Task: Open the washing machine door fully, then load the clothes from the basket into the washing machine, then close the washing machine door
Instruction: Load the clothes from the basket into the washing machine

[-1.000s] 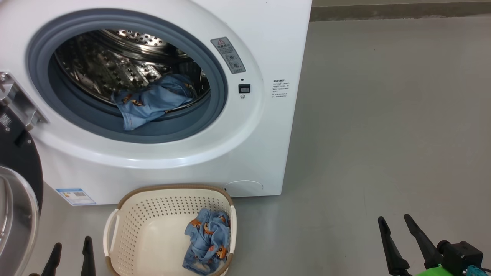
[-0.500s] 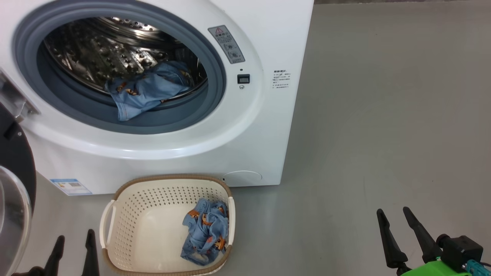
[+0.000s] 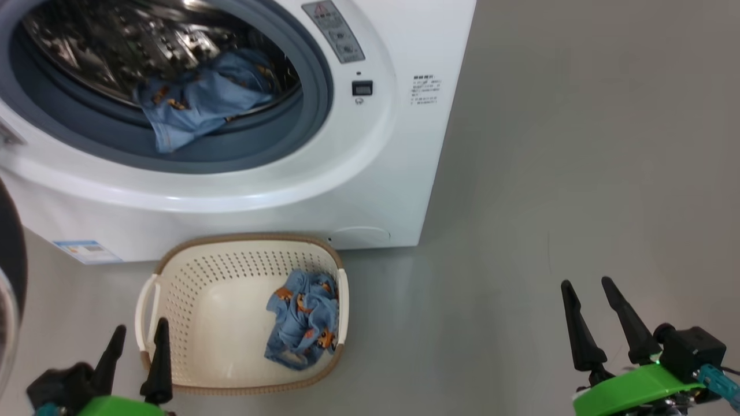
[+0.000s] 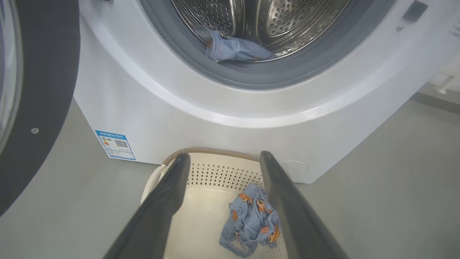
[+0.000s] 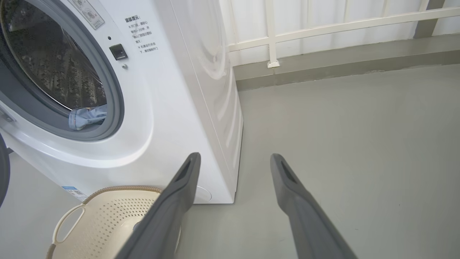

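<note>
1. Left gripper [image 3: 140, 326] hangs at the lower left of the head view, its 2 dark fingers spread apart with nothing between them; the tips stand over the near left corner of the basket [image 3: 248, 237]
2. Right gripper [image 3: 585, 282] is well off to the right over the bare grey floor [image 3: 578, 173], fingers likewise apart and empty
3. The basket sits on the floor just in front of the washing machine [image 3: 404, 173], and 1 bunched piece of the clothes [image 3: 302, 318] lies against its right wall
4. Another light blue garment [image 3: 196, 98] lies at the front of the steel drum [image 3: 115, 40], with a hem draped onto the grey door seal [image 3: 312, 110]
5. The washing machine door [image 4: 46, 90] is swung open to the left; its black rim and part of its glass bowl show at the left edge of the left wrist view
6. A small blue label sticker [image 3: 87, 251] sits low on the machine's front, to the left of the basket
</note>
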Controlling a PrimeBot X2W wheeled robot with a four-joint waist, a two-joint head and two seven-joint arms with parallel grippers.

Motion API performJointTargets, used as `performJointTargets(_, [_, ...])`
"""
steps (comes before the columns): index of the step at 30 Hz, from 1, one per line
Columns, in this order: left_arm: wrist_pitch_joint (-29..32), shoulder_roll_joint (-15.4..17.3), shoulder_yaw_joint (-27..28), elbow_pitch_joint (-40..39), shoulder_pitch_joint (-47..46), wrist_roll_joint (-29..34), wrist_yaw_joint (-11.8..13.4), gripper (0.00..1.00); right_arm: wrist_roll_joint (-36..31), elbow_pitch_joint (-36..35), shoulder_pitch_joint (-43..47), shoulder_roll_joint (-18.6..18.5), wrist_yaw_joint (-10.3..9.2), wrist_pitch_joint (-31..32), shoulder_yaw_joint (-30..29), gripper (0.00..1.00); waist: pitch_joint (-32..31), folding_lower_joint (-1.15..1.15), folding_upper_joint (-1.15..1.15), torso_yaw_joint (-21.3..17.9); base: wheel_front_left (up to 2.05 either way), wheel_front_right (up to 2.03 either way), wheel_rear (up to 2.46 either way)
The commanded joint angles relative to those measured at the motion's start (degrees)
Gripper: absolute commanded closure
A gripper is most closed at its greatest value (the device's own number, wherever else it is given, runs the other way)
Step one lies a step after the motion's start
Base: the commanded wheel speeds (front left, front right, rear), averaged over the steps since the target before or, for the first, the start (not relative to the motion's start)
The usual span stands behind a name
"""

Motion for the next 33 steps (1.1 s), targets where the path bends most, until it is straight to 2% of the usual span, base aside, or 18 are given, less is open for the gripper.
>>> performJointTargets(1, [-0.4, 1.9, 1.3, -0.1, -2.7, -0.8, 0.1, 0.00, -0.8, -1.6, -1.7, -0.2, 0.09, -0.7, 1.2, 0.00, 2.4, 0.00, 0.00, -0.6, 0.00, 0.00, 0.00])
performJointTargets(20, [-0.4, 8.2, -15.0, 14.3, -19.2, -9.1, 0.1, 0.00, -3.0, -4.1, -9.4, 1.9, 0.09, -0.7, 3.1, 0.00, 15.1, 0.00, 0.00, -4.2, 0.00, 0.00, 0.00])
performJointTargets(33, [-0.4, 12.9, -29.5, 21.9, -31.3, -17.4, 0.1, 0.00, -3.6, -5.8, -15.2, 2.5, 0.09, -0.7, 4.4, 0.00, 25.2, 0.00, 0.00, -7.5, 0.00, 0.00, 0.00])
